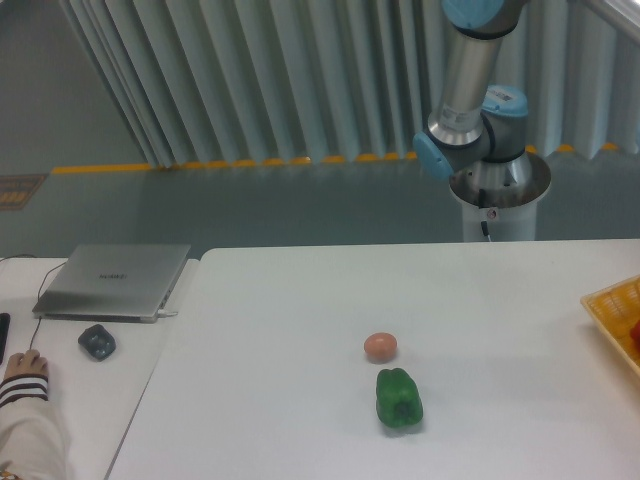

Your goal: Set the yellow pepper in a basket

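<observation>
The yellow pepper is not in view. The basket shows only as an orange-yellow corner at the right edge of the white table, with something red just inside it. Only the base and lower joints of the robot arm show, behind the table's far edge. The arm rises out of the top of the frame, so the gripper is out of view.
A dark green pepper lies near the table's front middle. A small pinkish-orange round fruit sits just behind it. On a side table at the left are a closed laptop, a dark mouse and a person's hand.
</observation>
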`<state>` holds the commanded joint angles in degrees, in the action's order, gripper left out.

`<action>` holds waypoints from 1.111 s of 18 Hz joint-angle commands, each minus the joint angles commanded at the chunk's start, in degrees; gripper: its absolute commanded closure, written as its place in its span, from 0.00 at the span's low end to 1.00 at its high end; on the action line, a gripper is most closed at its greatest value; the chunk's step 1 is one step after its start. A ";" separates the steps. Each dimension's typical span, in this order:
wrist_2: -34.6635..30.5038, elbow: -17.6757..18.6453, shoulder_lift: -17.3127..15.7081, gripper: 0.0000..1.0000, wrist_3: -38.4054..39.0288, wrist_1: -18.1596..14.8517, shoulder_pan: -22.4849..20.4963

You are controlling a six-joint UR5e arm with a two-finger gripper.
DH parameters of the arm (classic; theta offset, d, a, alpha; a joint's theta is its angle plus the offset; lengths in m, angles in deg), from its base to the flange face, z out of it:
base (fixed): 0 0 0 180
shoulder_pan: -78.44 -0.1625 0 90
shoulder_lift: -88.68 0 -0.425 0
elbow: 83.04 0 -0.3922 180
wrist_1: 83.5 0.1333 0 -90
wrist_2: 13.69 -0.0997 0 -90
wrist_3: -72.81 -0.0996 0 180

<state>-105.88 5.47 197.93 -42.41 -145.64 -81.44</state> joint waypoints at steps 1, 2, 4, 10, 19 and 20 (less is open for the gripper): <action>0.00 -0.35 -0.09 0.00 0.09 0.00 0.35; 0.09 -0.44 -0.18 0.00 0.78 0.00 1.05; -2.18 -0.44 -0.18 0.00 9.71 0.00 5.95; -5.18 -0.44 -0.53 0.00 16.50 -0.17 13.88; -4.92 1.58 -3.16 0.00 26.01 -1.66 21.09; -4.92 1.84 -3.69 0.00 26.88 -2.54 21.53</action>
<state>-110.80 7.31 194.25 -15.53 -148.18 -59.91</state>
